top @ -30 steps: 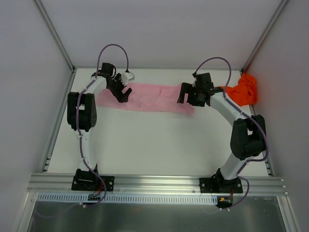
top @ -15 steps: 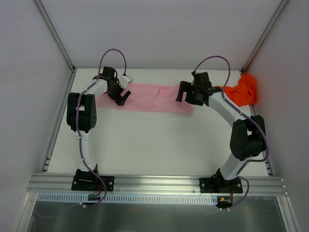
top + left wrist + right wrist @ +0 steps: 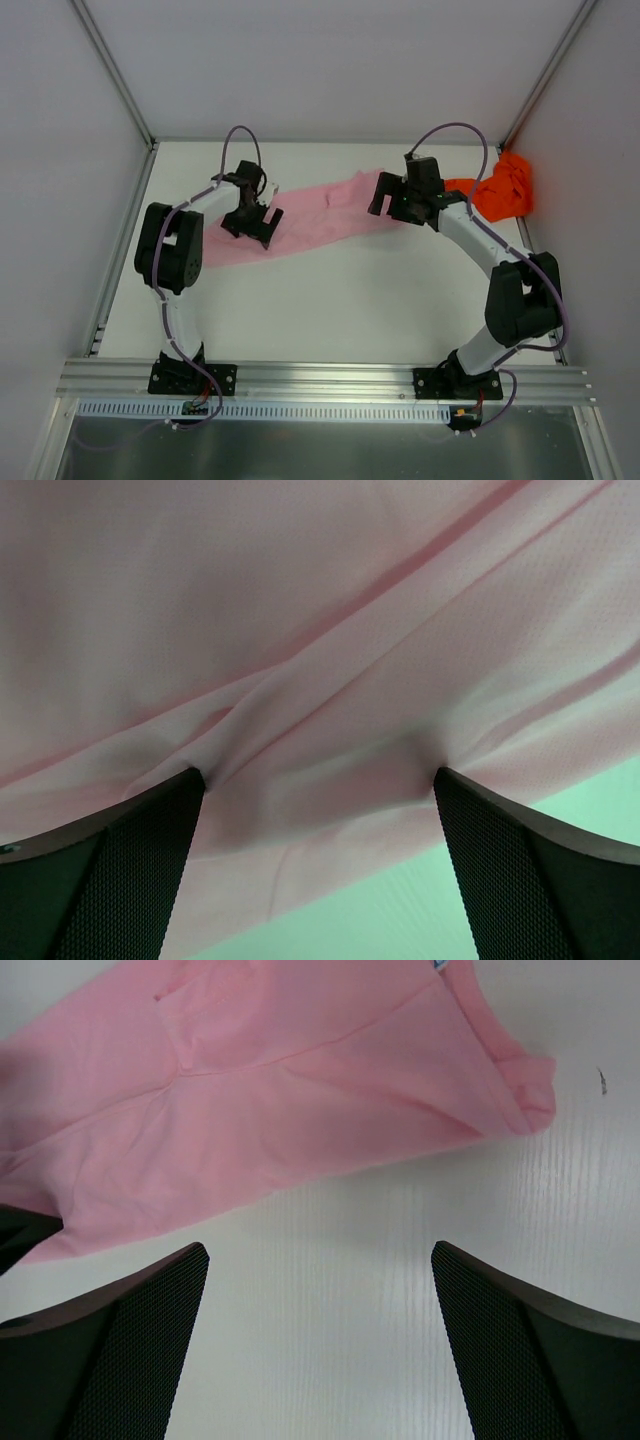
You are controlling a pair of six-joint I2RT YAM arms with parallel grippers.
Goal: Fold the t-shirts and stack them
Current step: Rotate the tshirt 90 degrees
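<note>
The pale pink t-shirt (image 3: 310, 220) lies as a long crumpled band running diagonally across the back of the table. My left gripper (image 3: 257, 228) is open over its left part. In the left wrist view its fingertips (image 3: 165, 820) press on the pink cloth (image 3: 320, 660), which puckers between them. My right gripper (image 3: 383, 203) stands open at the shirt's right end, over bare table (image 3: 320, 1310), with the pink t-shirt (image 3: 270, 1100) and its small blue neck label (image 3: 441, 965) just ahead. The orange-red t-shirt (image 3: 505, 185) sits bunched in the back right corner.
Grey walls and aluminium posts close in the table (image 3: 330, 300) on three sides. A metal rail (image 3: 320, 378) with both arm bases runs along the near edge.
My left gripper has moved nearer, dragging the shirt's left part with it. The pink t-shirt now lies slanted instead of level. My right gripper has shifted only slightly.
</note>
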